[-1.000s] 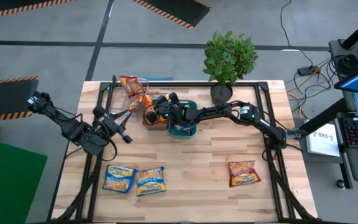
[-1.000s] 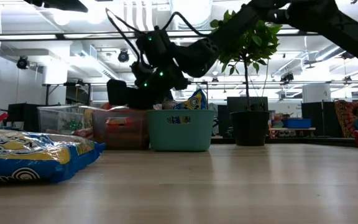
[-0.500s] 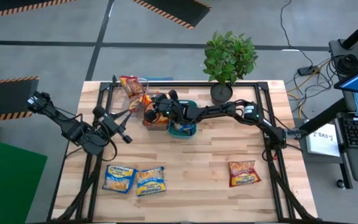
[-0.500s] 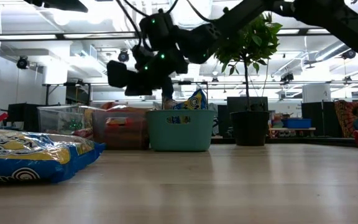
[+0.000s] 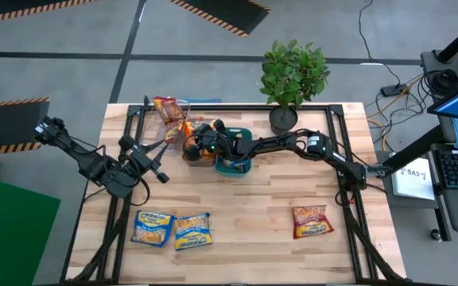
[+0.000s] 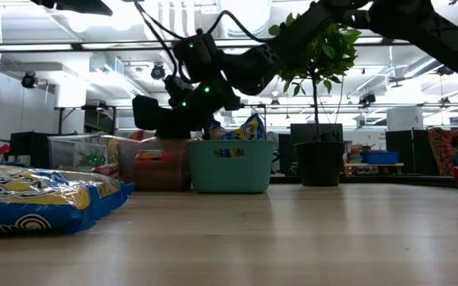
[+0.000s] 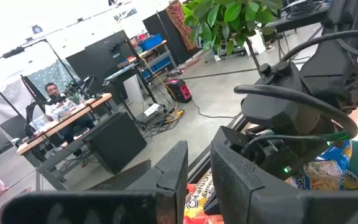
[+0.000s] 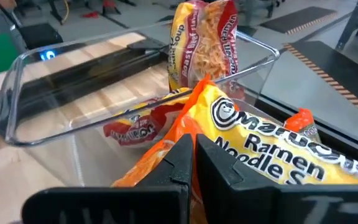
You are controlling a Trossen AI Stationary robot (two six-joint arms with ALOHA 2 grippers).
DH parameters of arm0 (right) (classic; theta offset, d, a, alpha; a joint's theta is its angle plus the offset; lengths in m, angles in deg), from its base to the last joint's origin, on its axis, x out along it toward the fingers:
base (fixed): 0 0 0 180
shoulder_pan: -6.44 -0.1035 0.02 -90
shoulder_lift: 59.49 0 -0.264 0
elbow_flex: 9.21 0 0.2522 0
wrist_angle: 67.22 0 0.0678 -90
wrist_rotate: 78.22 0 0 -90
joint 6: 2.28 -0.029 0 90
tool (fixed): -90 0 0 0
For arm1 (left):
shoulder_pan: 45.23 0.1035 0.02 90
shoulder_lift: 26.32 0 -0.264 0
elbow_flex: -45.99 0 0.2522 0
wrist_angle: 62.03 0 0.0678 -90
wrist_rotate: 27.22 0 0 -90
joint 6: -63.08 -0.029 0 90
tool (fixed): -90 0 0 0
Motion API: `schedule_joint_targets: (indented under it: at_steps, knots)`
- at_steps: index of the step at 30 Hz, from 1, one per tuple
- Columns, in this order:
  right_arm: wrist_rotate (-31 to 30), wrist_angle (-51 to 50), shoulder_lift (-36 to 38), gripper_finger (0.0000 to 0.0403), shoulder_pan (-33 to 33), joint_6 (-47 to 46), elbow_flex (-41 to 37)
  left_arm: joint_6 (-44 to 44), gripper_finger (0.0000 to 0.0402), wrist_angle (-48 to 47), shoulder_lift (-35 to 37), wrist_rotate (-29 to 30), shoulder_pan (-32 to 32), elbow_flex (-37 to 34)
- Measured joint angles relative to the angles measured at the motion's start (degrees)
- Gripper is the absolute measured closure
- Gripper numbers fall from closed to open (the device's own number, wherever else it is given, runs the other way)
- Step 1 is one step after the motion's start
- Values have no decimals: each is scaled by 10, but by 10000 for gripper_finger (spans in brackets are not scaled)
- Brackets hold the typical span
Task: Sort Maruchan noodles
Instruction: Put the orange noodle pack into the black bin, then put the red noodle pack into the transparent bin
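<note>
While the right gripper (image 5: 191, 143) reaches over the bins at the table's 12 o'clock edge, its fingers (image 8: 185, 158) are pinched together on an orange packet (image 8: 260, 149) printed with Ramen Noodle lettering. Just beyond it a clear bin (image 8: 61, 93) holds a red packet (image 8: 201, 40) standing on end and another lying flat (partly hidden by the orange one). A teal bin (image 6: 230, 165) beside it, toward 3 o'clock, shows a blue-and-yellow packet (image 6: 250, 128) poking above its rim. Two more blue-and-yellow packets (image 5: 172, 229) lie at about 7 o'clock, and a lone red packet (image 5: 312, 220) at 4 o'clock. At 9 o'clock the left gripper (image 5: 156, 165) waits, its fingers (image 7: 173, 174) nearly closed on nothing.
</note>
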Motion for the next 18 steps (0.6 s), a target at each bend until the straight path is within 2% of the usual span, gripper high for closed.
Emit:
schedule_joint_targets:
  at_steps: [4, 8, 13, 16, 18]
  knots:
    - [7, -32, 39, 390, -4, 21, -2, 0, 349, 0, 0, 0, 0, 0]
    - [23, -93, 117, 390, -23, 45, -1, 0, 349, 0, 0, 0, 0, 0]
    - [142, -252, 215, 390, -54, 15, -1, 0, 349, 3, -1, 0, 0, 0]
    - [223, -368, 272, 390, -71, -59, -1, 0, 349, 8, -1, -2, 0, 0]
    - [255, -443, 299, 390, -83, -115, 0, 0, 349, 11, -1, -6, 0, 0]
